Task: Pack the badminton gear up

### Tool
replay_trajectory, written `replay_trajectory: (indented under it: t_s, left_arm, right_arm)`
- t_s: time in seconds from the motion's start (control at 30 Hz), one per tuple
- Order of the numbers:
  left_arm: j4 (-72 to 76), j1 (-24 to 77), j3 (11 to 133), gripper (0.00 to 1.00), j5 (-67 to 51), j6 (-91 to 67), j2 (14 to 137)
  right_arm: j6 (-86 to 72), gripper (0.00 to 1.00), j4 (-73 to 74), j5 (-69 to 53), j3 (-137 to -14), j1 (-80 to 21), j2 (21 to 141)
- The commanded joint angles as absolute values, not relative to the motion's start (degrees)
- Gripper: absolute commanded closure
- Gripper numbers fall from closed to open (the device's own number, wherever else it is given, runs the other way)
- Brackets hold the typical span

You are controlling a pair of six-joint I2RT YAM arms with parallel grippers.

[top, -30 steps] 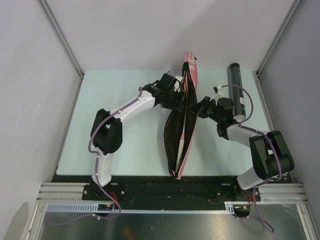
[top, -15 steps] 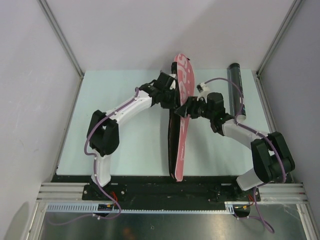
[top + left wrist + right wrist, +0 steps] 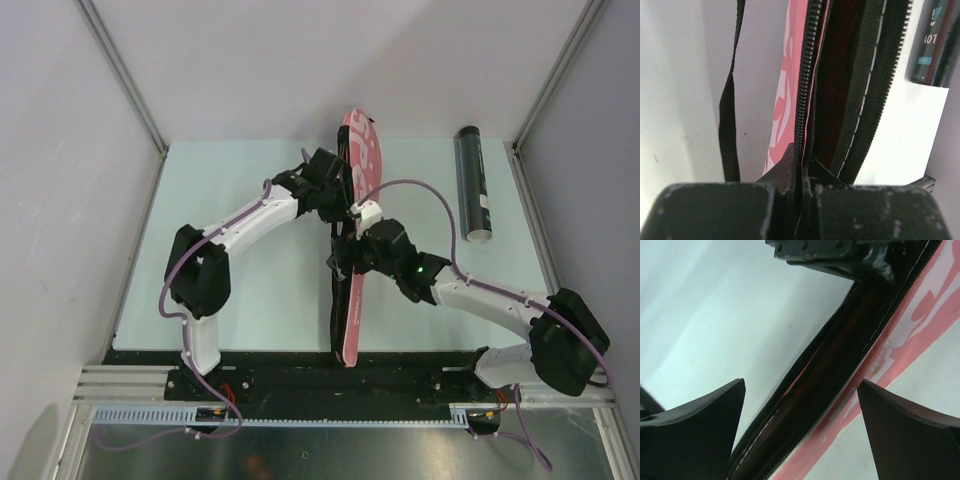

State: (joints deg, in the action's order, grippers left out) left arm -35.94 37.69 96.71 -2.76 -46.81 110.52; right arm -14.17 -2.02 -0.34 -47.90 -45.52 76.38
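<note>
The pink racket bag [image 3: 357, 160] lies lengthwise down the middle of the table, its black zip edge turned left. My left gripper [image 3: 340, 203] is shut on that zip edge [image 3: 801, 150] near the bag's far half, with the teeth pinched between its fingers. The bag's black strap [image 3: 729, 125] hangs loose to the left. My right gripper [image 3: 343, 262] hovers open over the bag's middle, and its fingers [image 3: 695, 425] straddle the dark, slightly parted opening [image 3: 840, 340] without touching it. The black tube [image 3: 473, 185] lies at the far right, apart from both grippers.
The tube [image 3: 935, 45] shows beside the bag in the left wrist view. Metal frame posts [image 3: 125, 80] and grey walls close in the table on both sides. The black base rail [image 3: 320, 375] runs along the near edge.
My left gripper has shut on the bag's zip edge. My right gripper has opened and moved left and nearer, from the bag's right side to over the bag's middle. The bag's gaping opening has narrowed.
</note>
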Motion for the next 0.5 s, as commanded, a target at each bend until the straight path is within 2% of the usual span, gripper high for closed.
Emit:
replay_trajectory:
  t_s: [0.0,0.07,0.13,0.17,0.2,0.23,0.27,0.3,0.33,0.4,0.43,0.47]
  left_arm:
    - [-33.93,38.58,95.54,1.00,-1.50,-54.65,103.45]
    - [-34.01,38.93,94.58,1.00,-0.62,-55.81,101.44]
    - [-34.01,39.37,94.13,1.00,-0.09,-57.38,100.38]
    - [-34.01,39.55,94.39,1.00,-0.09,-57.65,100.11]
    - [-33.93,39.55,94.31,1.00,-0.09,-57.92,99.41]
    - [-33.93,39.64,93.87,1.00,1.57,-58.18,98.88]
    - [-34.01,39.55,92.82,1.00,2.19,-58.36,98.09]
    - [-34.01,39.20,92.12,1.00,2.72,-58.45,96.52]
    - [-33.93,38.94,91.41,0.94,3.51,-58.53,95.72]
    - [-33.75,37.53,90.53,0.71,3.08,-56.10,93.79]
    - [-33.49,37.01,90.79,0.42,2.82,-54.33,92.91]
    - [-33.23,36.13,90.79,0.29,2.73,-52.32,92.12]
  right_arm:
    - [-15.03,0.00,-2.02,24.22,-47.90,-52.19,78.13]
    - [-14.94,0.02,-2.28,31.95,-47.99,-55.18,79.89]
    - [-14.68,0.15,-3.07,34.79,-47.90,-56.33,80.85]
    - [-14.94,0.26,-3.25,36.89,-47.99,-56.77,81.21]
    - [-14.77,0.73,-3.43,37.78,-47.64,-57.13,81.12]
    - [-14.33,0.96,-4.99,38.92,-47.29,-57.65,80.86]
    - [-11.54,1.00,-6.66,39.63,-46.33,-58.18,79.73]
    - [-9.86,1.00,-8.68,38.42,-44.23,-58.79,78.76]
    - [-8.28,1.00,-12.18,36.84,-42.90,-58.80,77.97]
    - [-5.12,1.00,-14.06,31.58,-41.40,-57.67,76.29]
    - [-4.40,1.00,-14.15,27.03,-40.79,-56.96,76.12]
    - [-3.79,1.00,-13.98,25.42,-40.52,-56.17,75.68]
